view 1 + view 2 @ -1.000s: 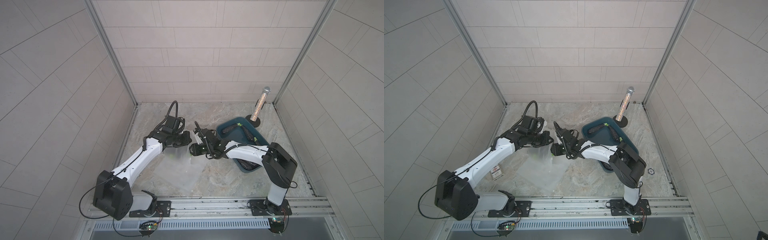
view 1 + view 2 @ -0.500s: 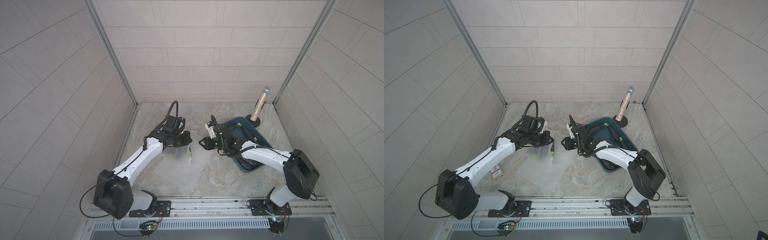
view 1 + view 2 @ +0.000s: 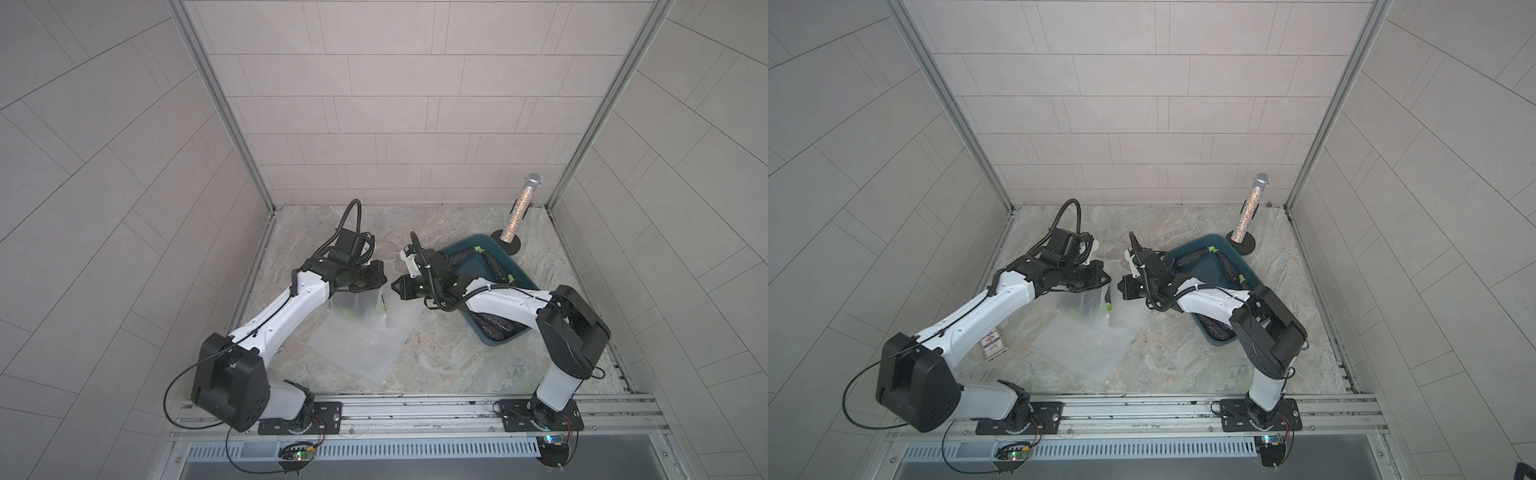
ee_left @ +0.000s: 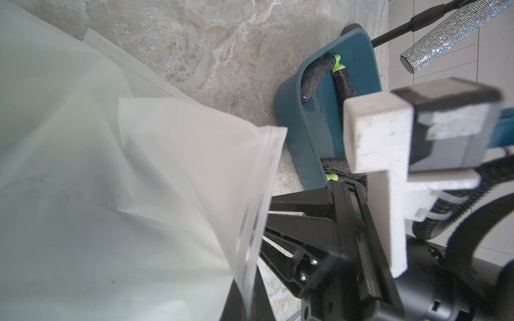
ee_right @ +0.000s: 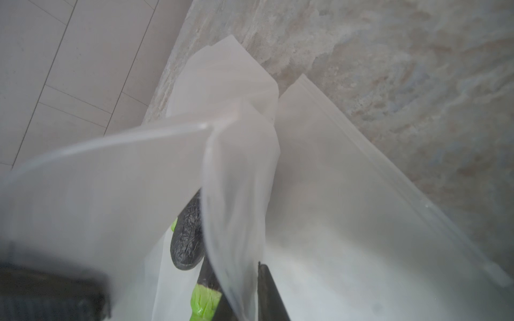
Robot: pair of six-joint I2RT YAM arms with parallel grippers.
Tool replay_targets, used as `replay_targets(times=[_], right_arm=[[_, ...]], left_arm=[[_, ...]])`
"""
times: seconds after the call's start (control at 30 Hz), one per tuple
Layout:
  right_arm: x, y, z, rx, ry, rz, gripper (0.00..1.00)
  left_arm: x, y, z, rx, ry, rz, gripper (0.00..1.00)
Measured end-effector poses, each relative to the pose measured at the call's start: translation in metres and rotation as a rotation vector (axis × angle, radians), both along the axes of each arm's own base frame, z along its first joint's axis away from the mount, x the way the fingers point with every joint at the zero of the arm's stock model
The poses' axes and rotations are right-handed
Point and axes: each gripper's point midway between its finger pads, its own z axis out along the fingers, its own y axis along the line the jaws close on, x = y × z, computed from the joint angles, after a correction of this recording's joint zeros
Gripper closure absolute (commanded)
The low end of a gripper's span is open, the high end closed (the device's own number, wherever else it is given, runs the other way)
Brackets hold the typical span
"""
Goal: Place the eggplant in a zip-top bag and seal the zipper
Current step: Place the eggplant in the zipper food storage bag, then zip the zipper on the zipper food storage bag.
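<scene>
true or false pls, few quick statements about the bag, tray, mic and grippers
1. An eggplant is inside the bag. True.
2. The tray is empty. False: other eggplants lie in it.
3. The left gripper grips the bag. True.
4. The microphone lies flat on the table. False: it stands upright on its base beside the tray.
5. The right gripper is wide open. False: it is shut, at the bag's edge.
</scene>
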Motion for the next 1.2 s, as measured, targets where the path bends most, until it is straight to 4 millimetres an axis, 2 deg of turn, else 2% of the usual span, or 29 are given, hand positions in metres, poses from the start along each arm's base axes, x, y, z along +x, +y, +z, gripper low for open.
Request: replay_targets(times=[0.07,0.2,0.33,0.43,0.53,0.67,0.77,0.87,1.03,1.2], right_arm=[[0.0,0.002,0.003,0.019,0.007,-0.006,1.0],[-0.001,0.001,0.005,0.038,0.032,-0.027,1.0],[-0.002,-0.01,0.01,0.042,0.06,-0.08,1.0],[0.005,-0.022,0.017,0.065,0.076,-0.145,1.0],[0.016,-0.039,0.013,0.084,0.116,-0.24,1.0],[0.026,-0.064,-0.002,0.099,0.186,-0.386,1.0],[0.031,-0.073,-0.004,0.119,0.213,-0.472,1.0],[0.035,-0.08,0.006,0.157,0.218,-0.533,1.0],[0.042,-0.091,0.032,0.24,0.205,-0.604,1.0],[0.045,-0.1,0.048,0.283,0.189,-0.647,1.0]], left_arm=[[0.001,0.0,0.0,0.006,-0.004,-0.001,0.95],[0.004,0.002,0.003,0.022,-0.018,-0.001,0.74],[0.009,0.004,0.011,0.047,-0.054,-0.003,0.53],[0.013,0.009,0.017,0.077,-0.083,0.006,0.52],[0.013,0.017,0.02,0.141,-0.127,0.005,0.51],[0.002,0.019,0.023,0.277,-0.225,-0.039,0.48],[-0.016,0.02,0.02,0.375,-0.302,-0.085,0.44],[-0.031,0.02,0.018,0.451,-0.365,-0.13,0.44],[-0.04,0.01,0.021,0.525,-0.454,-0.182,0.42],[-0.054,-0.005,0.002,0.564,-0.508,-0.235,0.39]])
